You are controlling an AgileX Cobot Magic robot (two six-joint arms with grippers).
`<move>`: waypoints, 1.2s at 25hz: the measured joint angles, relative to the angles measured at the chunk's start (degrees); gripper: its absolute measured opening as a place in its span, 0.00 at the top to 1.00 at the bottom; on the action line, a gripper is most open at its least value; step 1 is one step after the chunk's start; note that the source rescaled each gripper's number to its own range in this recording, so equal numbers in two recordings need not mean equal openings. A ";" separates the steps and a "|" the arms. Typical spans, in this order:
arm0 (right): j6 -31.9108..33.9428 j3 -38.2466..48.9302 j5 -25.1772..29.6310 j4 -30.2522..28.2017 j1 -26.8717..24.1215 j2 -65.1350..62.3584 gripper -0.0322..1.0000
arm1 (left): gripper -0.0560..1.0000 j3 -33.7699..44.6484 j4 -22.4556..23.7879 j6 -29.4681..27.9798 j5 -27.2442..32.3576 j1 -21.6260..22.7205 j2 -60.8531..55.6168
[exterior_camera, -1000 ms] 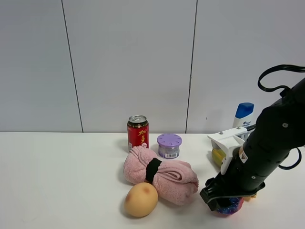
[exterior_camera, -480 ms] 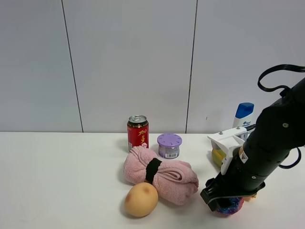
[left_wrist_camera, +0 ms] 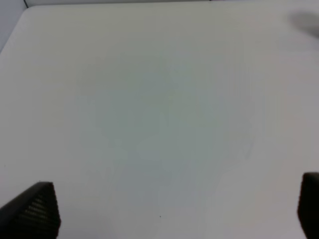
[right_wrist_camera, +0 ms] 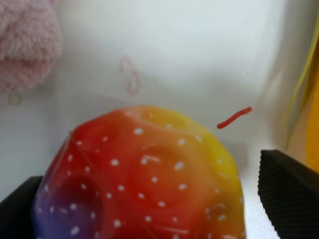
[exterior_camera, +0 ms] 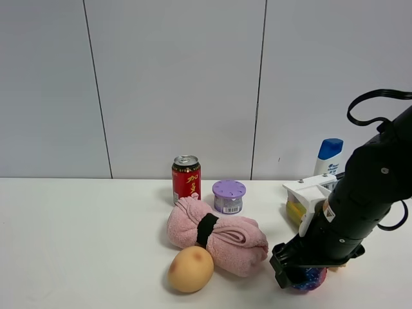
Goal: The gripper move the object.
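The bumpy rainbow ball (exterior_camera: 309,280) lies on the white table at the front right, mostly hidden under my right arm. In the right wrist view the ball (right_wrist_camera: 144,179) shows red, yellow and purple and fills the space between the two black fingers. My right gripper (exterior_camera: 297,273) is lowered around it with jaws open; one finger (right_wrist_camera: 20,209) is at the ball's side, and a narrow gap separates the other finger (right_wrist_camera: 289,194) from the ball. My left gripper (left_wrist_camera: 169,214) is open and empty over bare table and does not show in the exterior view.
A rolled pink towel (exterior_camera: 215,243) and a smooth tan egg (exterior_camera: 190,269) lie just left of the ball. A red can (exterior_camera: 186,179) and a purple container (exterior_camera: 228,196) stand behind. A white-and-blue bottle (exterior_camera: 329,156) and a yellow thing (exterior_camera: 294,211) are behind the right arm.
My right gripper has sunk slightly lower around the ball and covers more of it. The ball and the other things have not moved.
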 joint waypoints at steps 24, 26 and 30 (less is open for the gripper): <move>-2.41 0.05 14.91 3.54 0.07 -36.53 0.47 | 0.00 0.00 0.00 0.00 0.00 0.00 0.00; -3.03 0.05 16.04 3.54 0.07 -39.07 0.47 | 0.00 0.00 0.00 0.00 0.00 0.00 0.00; -3.32 0.05 17.53 3.73 0.11 -44.20 0.47 | 0.00 0.00 0.00 0.00 0.00 0.00 0.00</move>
